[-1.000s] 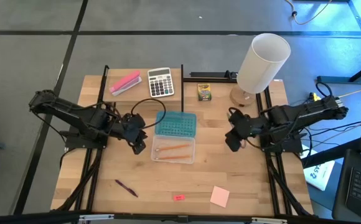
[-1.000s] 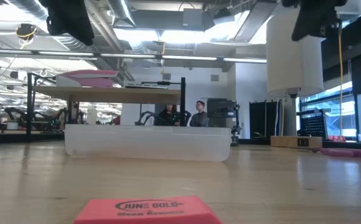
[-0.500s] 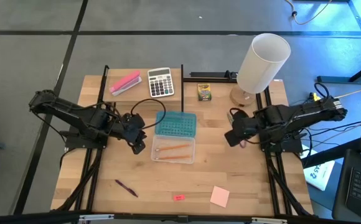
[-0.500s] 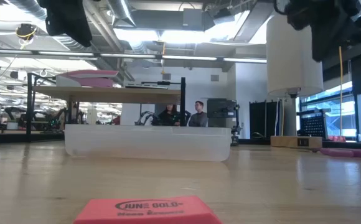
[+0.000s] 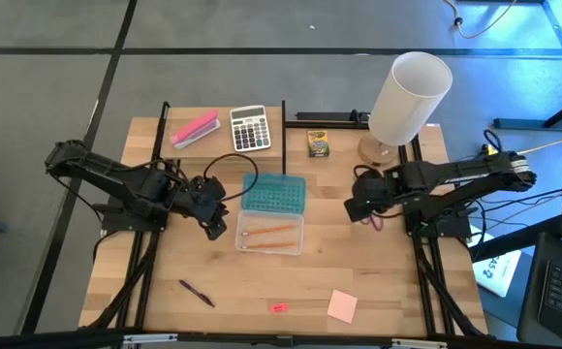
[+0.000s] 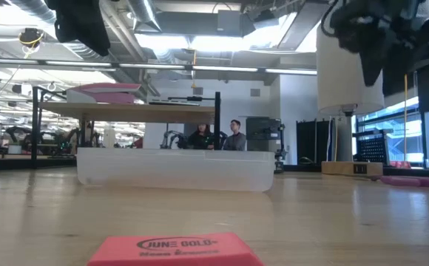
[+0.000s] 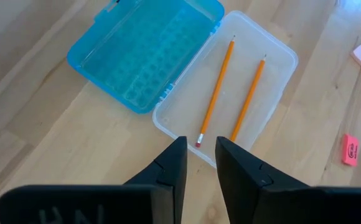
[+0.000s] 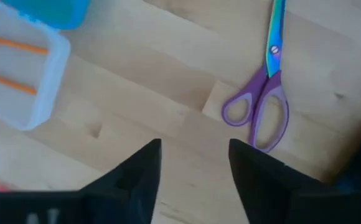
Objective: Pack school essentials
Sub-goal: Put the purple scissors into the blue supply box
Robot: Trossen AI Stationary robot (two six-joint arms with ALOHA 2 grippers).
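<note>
A clear box [image 5: 271, 234] holds two orange pencils [image 7: 229, 87], and its blue lid [image 5: 273, 193] lies open on the far side. My left gripper [image 5: 215, 221] hovers at the box's left edge, open by a narrow gap [image 7: 200, 155] with nothing in it. My right gripper [image 5: 358, 206] hangs open [image 8: 196, 152] above the table, right of the box. The purple-handled scissors [image 8: 264, 99] lie flat just beyond its fingers. The crayon box [image 5: 318, 143] stands at the back. The pen [image 5: 196, 292], eraser [image 5: 278, 307] and sticky-note pad [image 5: 342, 305] lie near the front edge.
A calculator [image 5: 250, 127] and a pink stapler [image 5: 195, 128] lie at the back left. A white lamp [image 5: 409, 97] stands at the back right, close behind my right arm. Bare wood stretches between the box and the front items.
My right gripper has sunk a little and shifted toward the table's left, rolling and tipping to point more steeply down over the scissors. The left arm and all the objects have stayed where they were.
</note>
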